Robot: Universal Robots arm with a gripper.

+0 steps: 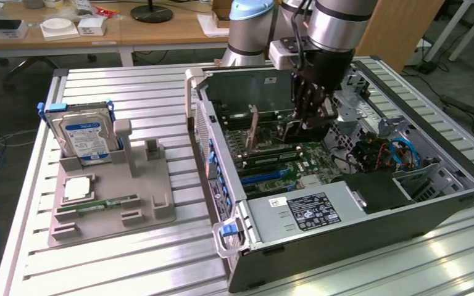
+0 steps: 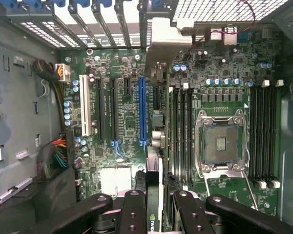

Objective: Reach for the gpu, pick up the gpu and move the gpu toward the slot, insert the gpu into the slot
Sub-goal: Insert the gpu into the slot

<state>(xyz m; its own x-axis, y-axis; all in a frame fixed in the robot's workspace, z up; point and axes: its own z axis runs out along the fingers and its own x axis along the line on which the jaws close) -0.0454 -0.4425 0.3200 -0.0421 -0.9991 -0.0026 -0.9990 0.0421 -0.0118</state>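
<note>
— Gripping what, exactly?

— The gripper (image 2: 157, 199) is clamped on the gpu (image 2: 152, 222), with fingers (image 2: 135, 209) pressed against each face. The card hangs on edge, its lower edge toward the motherboard (image 2: 122, 146). I judge it is held that way so the connector meets the board squarely.

— And where does the card sit relative to the slot?

— It is over the board, parallel to the long blue slot (image 2: 142, 109) and just beside its line. As far as I can judge, it is not seated. Its silver bracket (image 2: 162, 44) faces the case's rear openings, which is where a bracket belongs.

— What about from outside?

— The arm (image 1: 336, 31) reaches down into the open computer case (image 1: 434, 185). The case lies on its side on the desk (image 1: 121, 271), so the board faces up. At nine o'clock from the case in the exterior view stands a grey holder (image 1: 138, 216), well apart from the gripper. A hard drive (image 1: 86, 135) stands upright at the holder's eleven o'clock. A small memory stick (image 1: 109, 202) lies flat near its six o'clock.
</note>
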